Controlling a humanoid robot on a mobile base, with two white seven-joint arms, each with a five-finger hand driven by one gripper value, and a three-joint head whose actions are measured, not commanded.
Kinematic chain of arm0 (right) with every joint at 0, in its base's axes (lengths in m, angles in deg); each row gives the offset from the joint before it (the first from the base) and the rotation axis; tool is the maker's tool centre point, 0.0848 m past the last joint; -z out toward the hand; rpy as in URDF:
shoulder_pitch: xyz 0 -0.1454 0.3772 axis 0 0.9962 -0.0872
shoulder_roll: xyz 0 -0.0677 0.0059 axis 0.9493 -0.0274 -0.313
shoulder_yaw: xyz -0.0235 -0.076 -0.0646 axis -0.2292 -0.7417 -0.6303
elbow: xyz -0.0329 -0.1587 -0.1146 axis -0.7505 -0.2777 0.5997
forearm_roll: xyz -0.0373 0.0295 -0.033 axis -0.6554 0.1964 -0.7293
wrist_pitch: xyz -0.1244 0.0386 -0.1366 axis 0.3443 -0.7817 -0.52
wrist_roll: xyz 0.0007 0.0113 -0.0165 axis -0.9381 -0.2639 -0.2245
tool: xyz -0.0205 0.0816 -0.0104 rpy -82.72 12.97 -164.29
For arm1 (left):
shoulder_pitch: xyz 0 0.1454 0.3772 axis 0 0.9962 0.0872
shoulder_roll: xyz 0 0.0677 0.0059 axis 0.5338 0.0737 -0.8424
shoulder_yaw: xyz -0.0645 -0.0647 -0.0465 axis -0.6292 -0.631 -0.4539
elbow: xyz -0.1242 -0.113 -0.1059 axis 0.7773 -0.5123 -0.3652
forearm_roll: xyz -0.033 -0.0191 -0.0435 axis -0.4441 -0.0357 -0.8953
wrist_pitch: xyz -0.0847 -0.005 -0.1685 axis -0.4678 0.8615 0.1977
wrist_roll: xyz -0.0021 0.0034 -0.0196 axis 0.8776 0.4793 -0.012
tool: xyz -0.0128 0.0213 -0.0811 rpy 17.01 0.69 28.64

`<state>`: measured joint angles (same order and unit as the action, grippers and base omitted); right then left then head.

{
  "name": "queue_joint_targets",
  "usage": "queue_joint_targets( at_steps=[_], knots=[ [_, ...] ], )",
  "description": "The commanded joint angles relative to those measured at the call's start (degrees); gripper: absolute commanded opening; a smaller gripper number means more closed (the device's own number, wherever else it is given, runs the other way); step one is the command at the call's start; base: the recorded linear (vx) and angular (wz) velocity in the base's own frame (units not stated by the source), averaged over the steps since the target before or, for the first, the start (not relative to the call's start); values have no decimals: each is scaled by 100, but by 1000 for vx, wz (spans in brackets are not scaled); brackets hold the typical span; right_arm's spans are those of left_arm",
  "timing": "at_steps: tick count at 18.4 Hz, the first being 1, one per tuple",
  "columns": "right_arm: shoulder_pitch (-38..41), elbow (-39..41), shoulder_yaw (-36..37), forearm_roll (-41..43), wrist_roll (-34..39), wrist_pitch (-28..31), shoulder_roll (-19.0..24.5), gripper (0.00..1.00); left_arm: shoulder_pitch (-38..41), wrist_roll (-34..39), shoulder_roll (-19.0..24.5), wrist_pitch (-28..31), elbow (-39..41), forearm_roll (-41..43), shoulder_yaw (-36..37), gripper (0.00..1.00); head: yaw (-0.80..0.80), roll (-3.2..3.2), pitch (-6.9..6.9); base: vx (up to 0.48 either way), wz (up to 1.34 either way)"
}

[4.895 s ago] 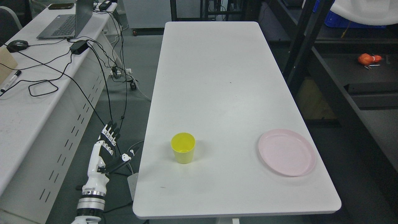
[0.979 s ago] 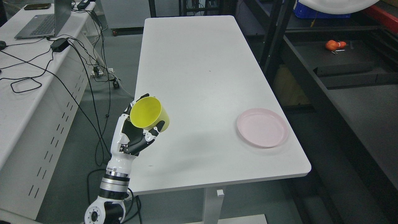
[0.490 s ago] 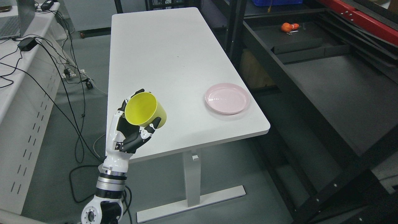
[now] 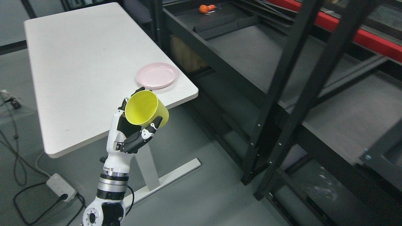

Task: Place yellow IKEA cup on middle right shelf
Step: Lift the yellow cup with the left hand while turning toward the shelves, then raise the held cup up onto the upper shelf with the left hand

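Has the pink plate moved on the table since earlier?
No. The pink plate sits by the white table's same right corner; only the camera swung.

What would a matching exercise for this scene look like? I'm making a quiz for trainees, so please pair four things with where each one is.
Things:
1. yellow cup
2. pink plate
3. orange object
4. power strip

Places:
A. on the floor under the white table's near corner
B. far back on the dark shelf
C. held tilted in the left hand
D. on the white table, near its right corner

Pairs: 1-C, 2-D, 3-B, 4-A
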<state>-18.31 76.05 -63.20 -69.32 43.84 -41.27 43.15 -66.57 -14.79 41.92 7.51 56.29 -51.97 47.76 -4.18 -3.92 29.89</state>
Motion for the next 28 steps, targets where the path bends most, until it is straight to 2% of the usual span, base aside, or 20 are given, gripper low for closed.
queue_joint_targets(
  at_steps=[1, 7, 13, 20, 25, 28],
  knots=[
    [79, 0, -97, 141, -5, 2, -100, 99, -4, -5, 100, 0, 41, -19, 65, 1, 0, 0, 0, -323, -998],
    [79, 0, -97, 141, -5, 2, -100, 99, -22, -5, 100, 0, 41, -28, 231, 1, 0, 0, 0, -235, -1126],
    [79, 0, -97, 141, -5, 2, -100, 99, -39, -5, 100, 0, 41, -125, 433, 1, 0, 0, 0, -44, -1093],
    [79, 0, -97, 141, -5, 2, -100, 99, -285, -5, 100, -166, 41, -160, 1145, 1, 0, 0, -2, 74, -344],
    [79, 0, -97, 141, -5, 2, -100, 99, -785, -32, 100, -483, 50, -160, 1812, 2, 0, 0, -2, 105, -171],
    [79, 0, -105, 141, -5, 2, -100, 99, -1513, -23, 100, -606, 50, -160, 2340, 3, 0, 0, -3, 112, -42]
  ],
)
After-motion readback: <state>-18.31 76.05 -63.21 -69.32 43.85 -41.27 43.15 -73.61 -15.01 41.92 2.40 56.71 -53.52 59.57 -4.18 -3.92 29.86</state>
